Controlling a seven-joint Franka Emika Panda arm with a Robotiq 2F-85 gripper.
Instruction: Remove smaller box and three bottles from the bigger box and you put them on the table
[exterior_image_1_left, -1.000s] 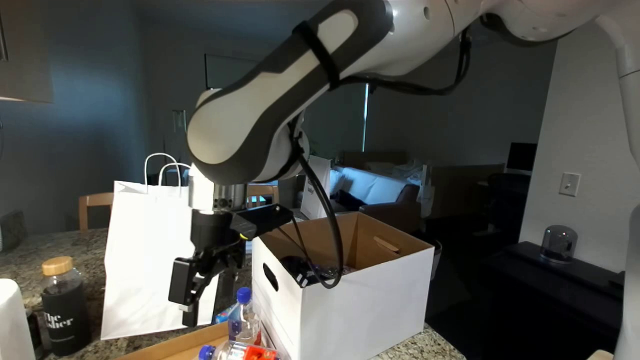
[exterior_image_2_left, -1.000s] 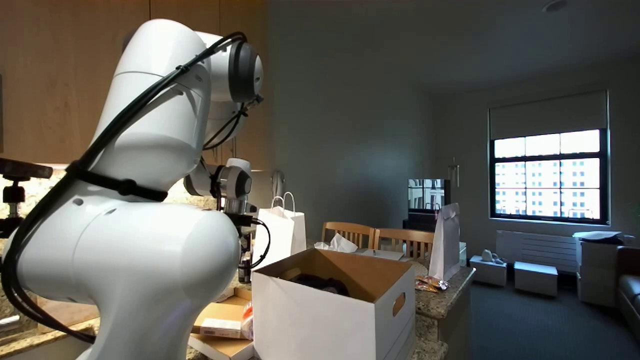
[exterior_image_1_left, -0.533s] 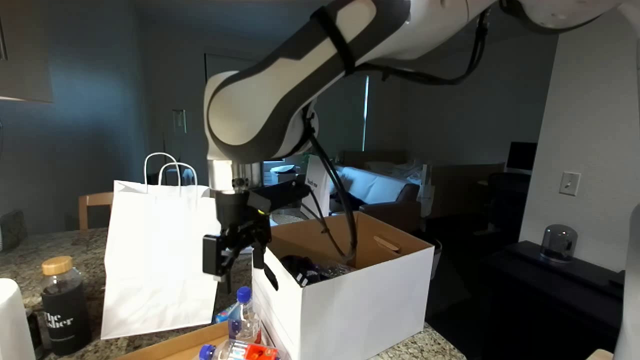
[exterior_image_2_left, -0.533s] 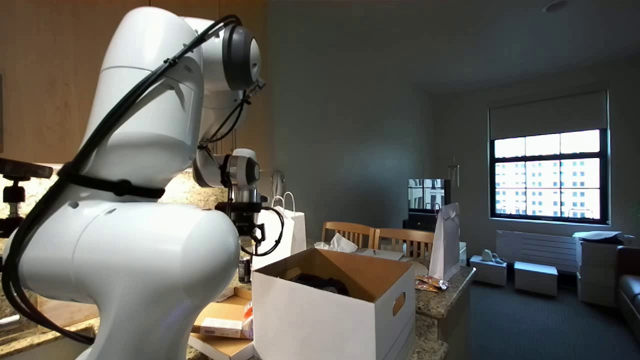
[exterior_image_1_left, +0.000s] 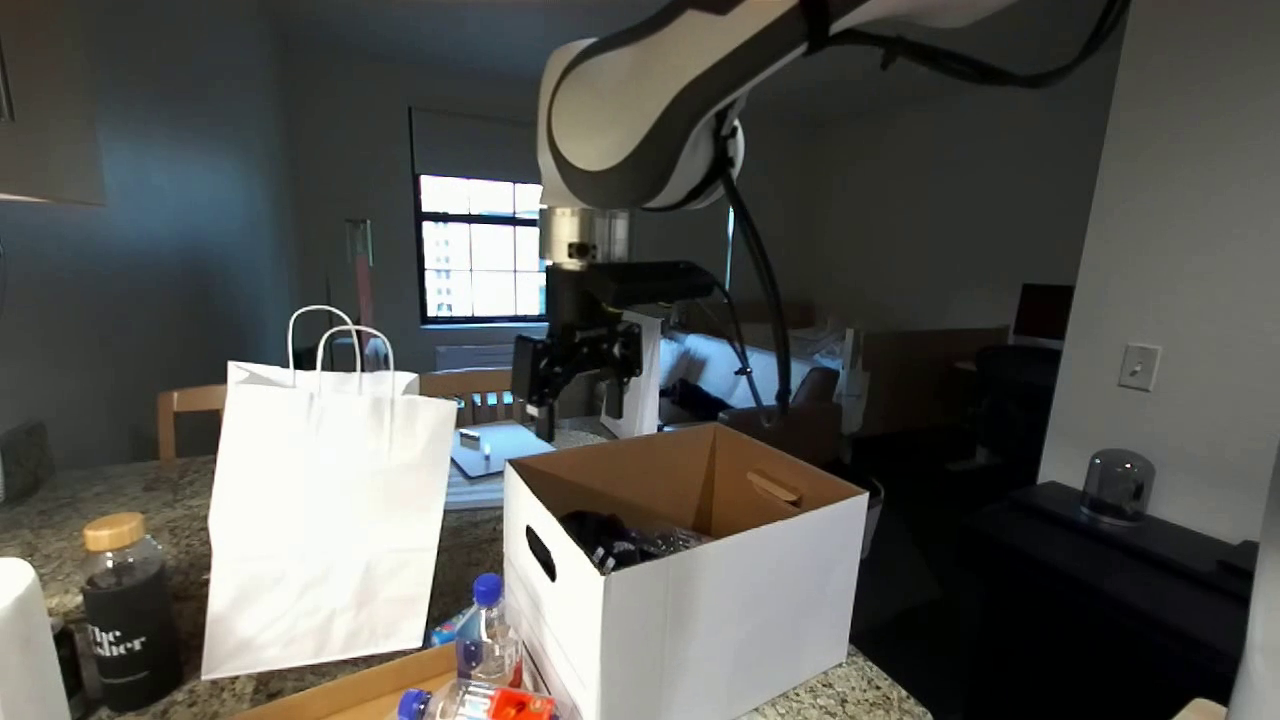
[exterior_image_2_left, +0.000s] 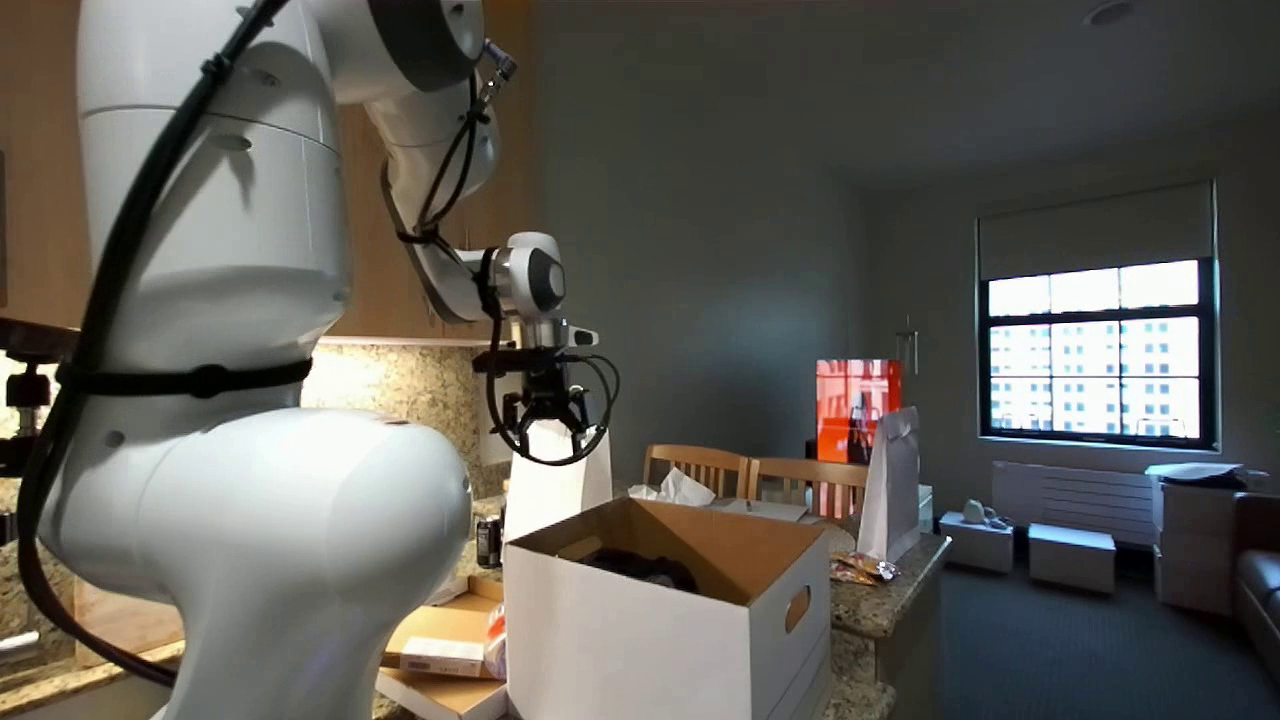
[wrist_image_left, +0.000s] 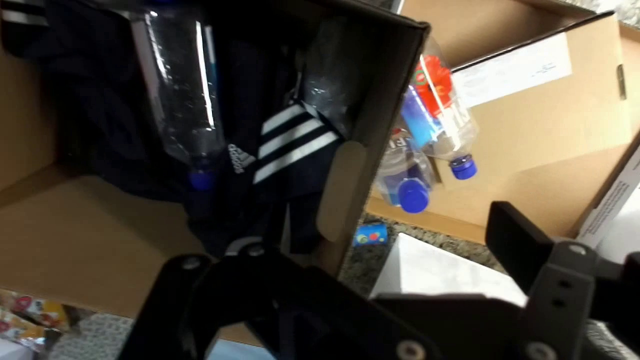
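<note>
Both exterior views look across white box (exterior_image_1_left: 730, 610); wrist view, part-blurred, faces down, seemingly close.

The wrist view's top edge cuts off the clear bottle (wrist_image_left: 182, 90) inside the white carton (wrist_image_left: 100, 240), and its lower edge crops my jaws. I cannot make out the clear plastic (wrist_image_left: 322, 95) in the carton's shadow, nor read the blurred white label (wrist_image_left: 515, 70). In an exterior view, the bottom edge crops the red-labelled bottle (exterior_image_1_left: 470, 702).
</note>
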